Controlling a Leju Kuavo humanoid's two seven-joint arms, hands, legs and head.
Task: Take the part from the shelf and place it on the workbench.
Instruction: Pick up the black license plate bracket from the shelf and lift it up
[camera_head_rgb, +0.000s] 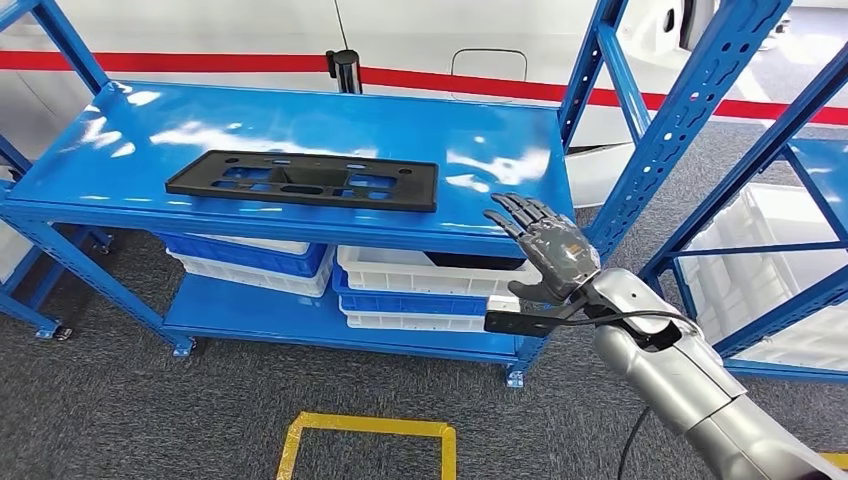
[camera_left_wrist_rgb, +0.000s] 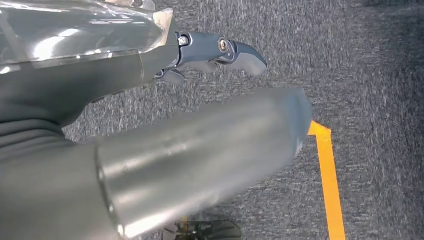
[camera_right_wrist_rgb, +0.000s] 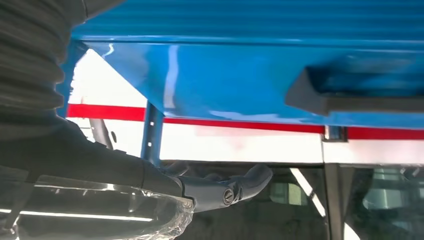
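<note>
The part is a flat black plastic plate with several cut-outs, lying on the top board of the blue shelf, left of centre. My right hand is raised at the shelf's front right edge with fingers spread and nothing in it. It sits right of the part and well apart from it. The right wrist view shows the part's end on the blue board, beyond my thumb. My left hand hangs over the grey floor and holds nothing.
White bins and blue bins are stacked on the lower board. A second blue rack with white crates stands to the right, its upright close to my right arm. Yellow tape marks a square on the carpet.
</note>
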